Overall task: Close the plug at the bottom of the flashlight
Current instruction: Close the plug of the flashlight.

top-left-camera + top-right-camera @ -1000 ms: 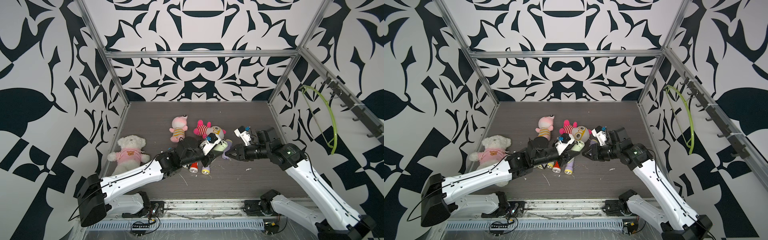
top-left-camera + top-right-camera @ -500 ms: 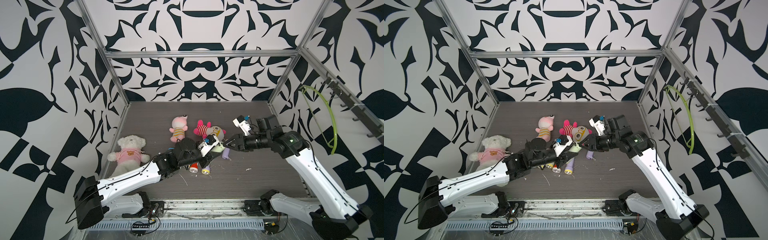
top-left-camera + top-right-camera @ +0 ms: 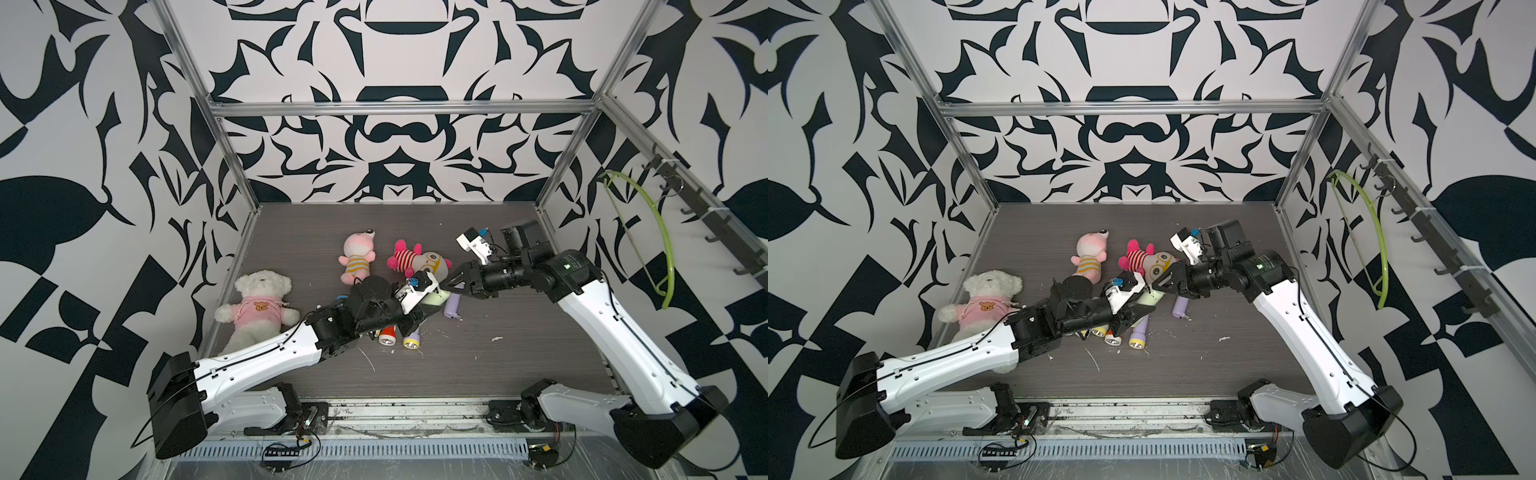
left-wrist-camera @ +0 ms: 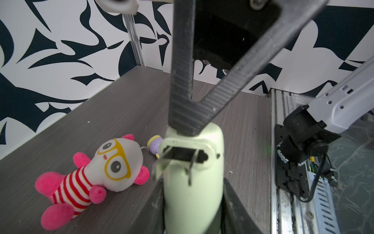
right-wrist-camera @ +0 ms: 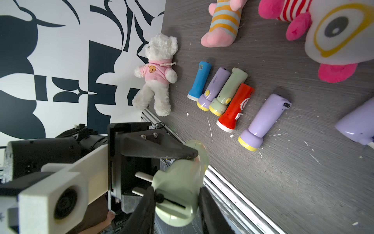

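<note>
As L-hand [image 3: 423,309] grips flashlight [image 4: 192,194]; R-hand [image 5: 177,204] flanks base [image 4: 188,155].

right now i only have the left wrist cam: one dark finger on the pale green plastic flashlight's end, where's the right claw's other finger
observer: right wrist view shows a finger either side of the pale green plastic flashlight, the right claw looks closed on its end
operator: any others lying about besides the purple plastic flashlight
observer: yes, a row of five plastic flashlights near the white plush teddy bear
</note>
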`<state>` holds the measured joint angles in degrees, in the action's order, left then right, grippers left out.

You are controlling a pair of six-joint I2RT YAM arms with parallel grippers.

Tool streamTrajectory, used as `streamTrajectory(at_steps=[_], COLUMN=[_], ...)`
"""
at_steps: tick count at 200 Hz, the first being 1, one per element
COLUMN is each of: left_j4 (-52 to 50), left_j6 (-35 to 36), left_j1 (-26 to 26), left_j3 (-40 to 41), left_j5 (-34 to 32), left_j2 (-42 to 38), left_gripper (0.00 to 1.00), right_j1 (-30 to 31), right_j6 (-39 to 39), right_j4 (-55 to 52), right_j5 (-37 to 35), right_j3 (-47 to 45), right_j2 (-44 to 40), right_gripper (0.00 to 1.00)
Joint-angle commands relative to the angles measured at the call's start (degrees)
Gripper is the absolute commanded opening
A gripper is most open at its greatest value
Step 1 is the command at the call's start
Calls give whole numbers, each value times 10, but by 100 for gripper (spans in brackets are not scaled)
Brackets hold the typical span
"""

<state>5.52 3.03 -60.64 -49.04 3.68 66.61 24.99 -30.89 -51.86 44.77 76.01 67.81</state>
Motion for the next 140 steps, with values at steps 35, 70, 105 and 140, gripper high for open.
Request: streamTrajectory(at_steps=[35, 70, 105, 140], left_j4=[20, 19, 18, 3], left_j6=[5, 6, 0, -30], left_j1=[0, 0, 0, 0], left_j3=[-1, -4, -4, -8], left_j5=[-4, -7, -14, -35], left_j2=[-14, -15, -9, -4], left_gripper=[22, 23, 23, 24], right_j1=[3, 2, -2, -28], right_j6=[-18, -20, -4, 38], right_j4=[49, 60, 44, -15], right_j5=[54, 61, 41, -102], right_j3=[-19, -34, -39, -29], right_j2=[-21, -24, -29, -53], right_gripper=[22, 5, 0, 0])
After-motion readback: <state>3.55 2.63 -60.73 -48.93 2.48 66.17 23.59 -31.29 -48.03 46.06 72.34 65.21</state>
